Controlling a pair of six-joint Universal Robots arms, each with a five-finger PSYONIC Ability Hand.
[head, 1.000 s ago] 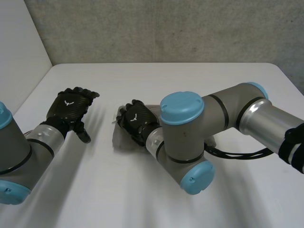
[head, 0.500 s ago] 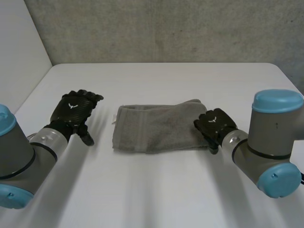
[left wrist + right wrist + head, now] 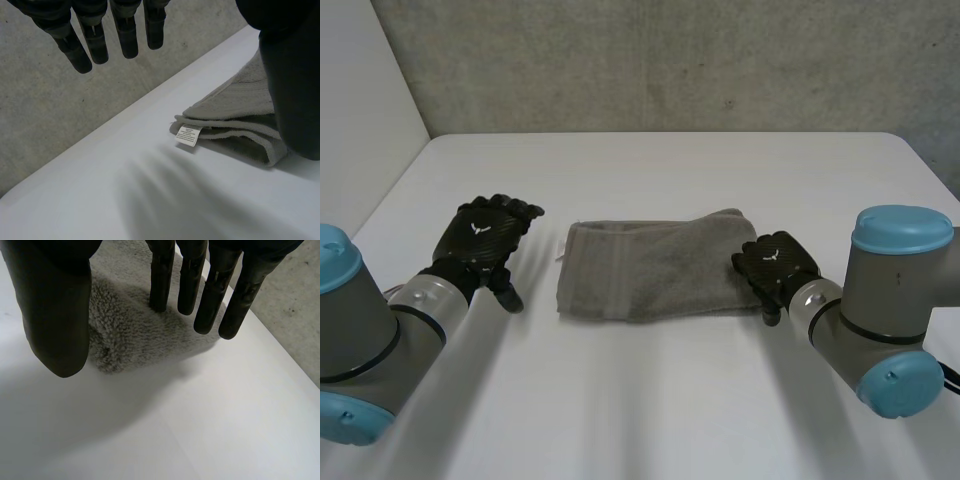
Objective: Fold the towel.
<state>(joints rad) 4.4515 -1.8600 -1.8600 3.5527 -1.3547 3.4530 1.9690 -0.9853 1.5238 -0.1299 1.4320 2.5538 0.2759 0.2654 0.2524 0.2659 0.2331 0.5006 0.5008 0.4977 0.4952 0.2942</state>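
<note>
The grey towel (image 3: pixel 650 270) lies folded into a long strip in the middle of the white table (image 3: pixel 660 400), with a small white label (image 3: pixel 188 135) at its left end. My left hand (image 3: pixel 480 238) hovers a short way left of the towel, open with straight fingers (image 3: pixel 95 35) and touching nothing. At the towel's right end is my right hand (image 3: pixel 775 262), open. Its straight fingers (image 3: pixel 162 275) reach down over the fluffy end of the towel (image 3: pixel 130 325), and its thumb (image 3: pixel 60 305) stands apart beside that end. No cloth is pinched.
A grey concrete wall (image 3: pixel 670 60) rises behind the table's far edge, and a pale wall (image 3: pixel 360 100) runs along its left side. Bare tabletop lies in front of the towel, between the two arms.
My right arm has swung back from across the towel, taking its hand from the left end to the right end. The left hand has crept slightly toward the towel.
</note>
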